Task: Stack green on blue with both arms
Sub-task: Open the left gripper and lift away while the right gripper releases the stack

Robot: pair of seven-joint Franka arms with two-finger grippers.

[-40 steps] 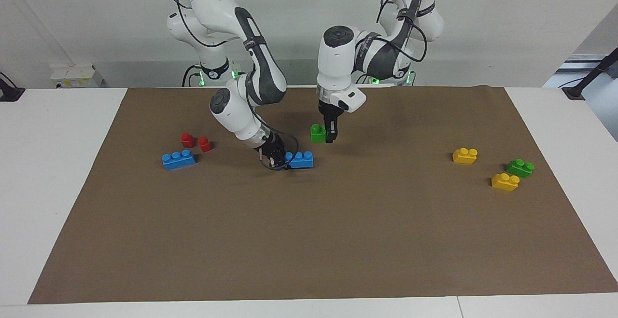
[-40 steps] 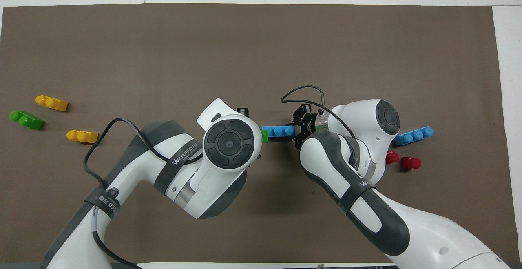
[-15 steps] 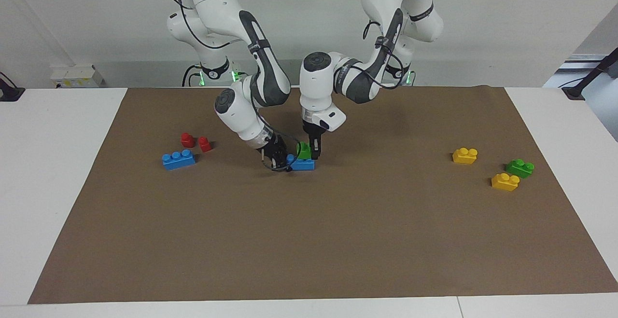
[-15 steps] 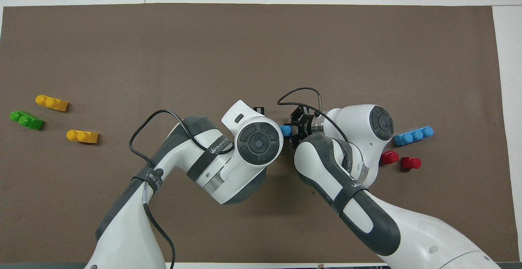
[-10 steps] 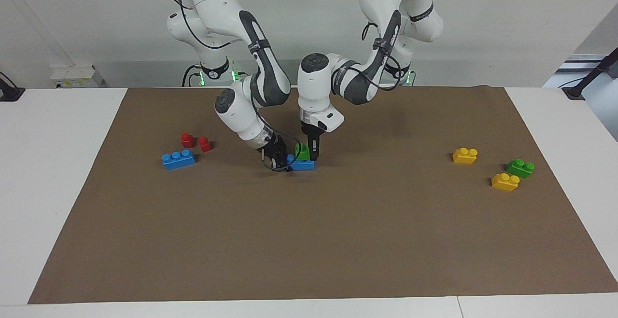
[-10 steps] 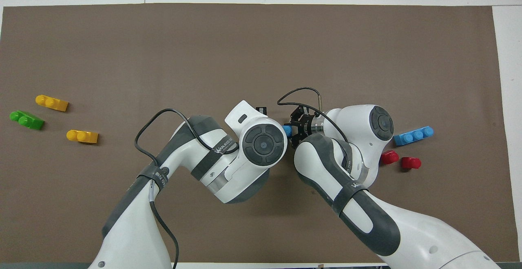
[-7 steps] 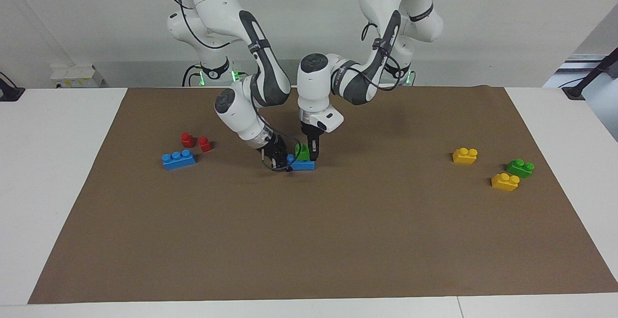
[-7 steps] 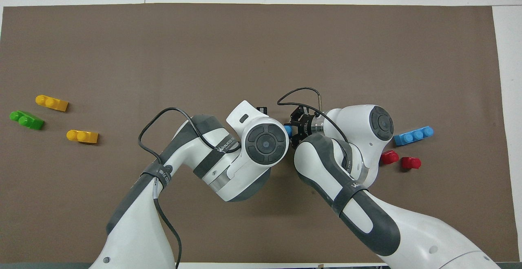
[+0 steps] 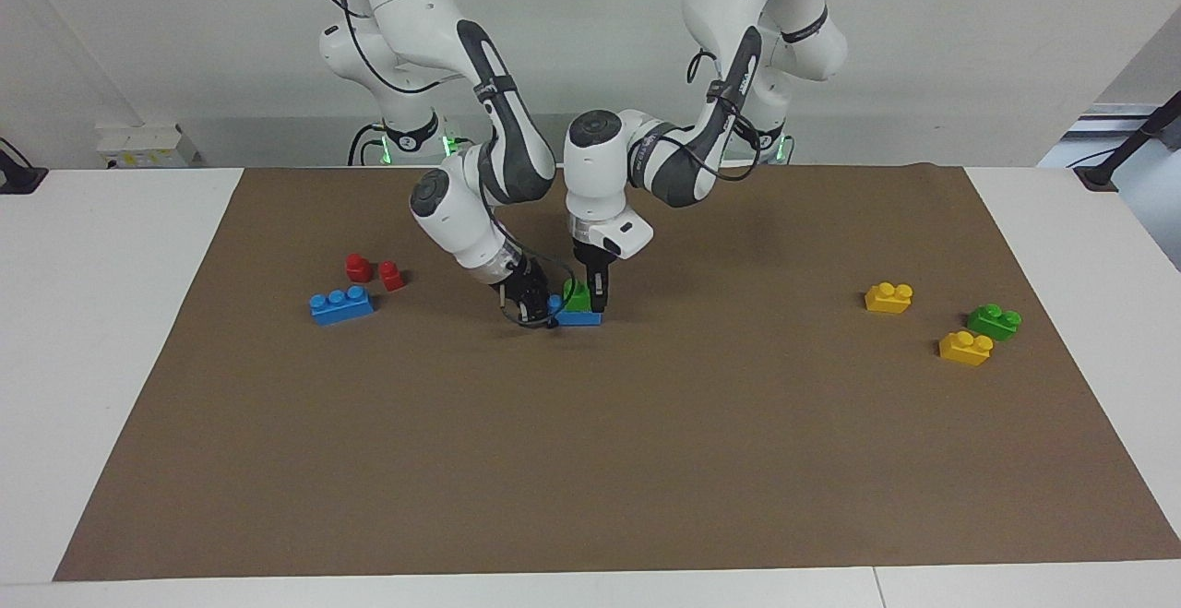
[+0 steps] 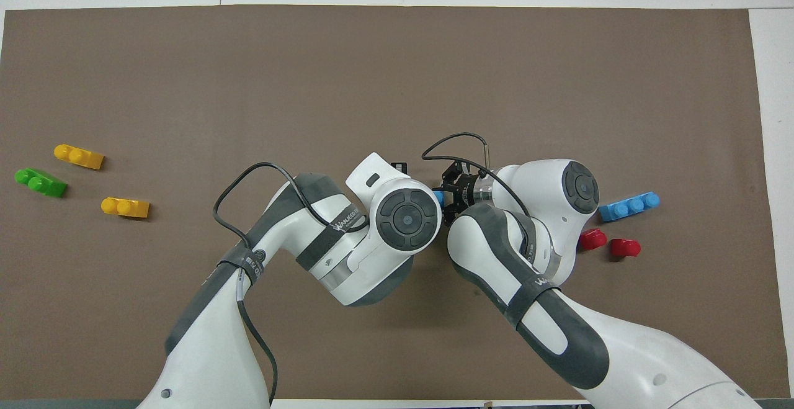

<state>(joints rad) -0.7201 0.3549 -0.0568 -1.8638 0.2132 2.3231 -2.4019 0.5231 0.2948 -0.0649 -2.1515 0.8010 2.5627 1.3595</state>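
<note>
The left end effector (image 9: 589, 299) is coming down from above and is starting to let go of the green brick (image 9: 578, 295), which is sitting on the blue brick (image 9: 578, 315) near the middle of the worktop (image 9: 646, 460). The right end effector (image 9: 526, 302) is lying low, gripping the end of that blue brick on the right arm's side. In the overhead view, only a small part of the blue brick (image 10: 438, 197) is showing between the two wrists.

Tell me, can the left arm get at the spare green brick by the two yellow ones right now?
Probably not yet: the left end effector is on the green brick atop the blue brick. The spare green brick lies uncovered toward its end.
</note>
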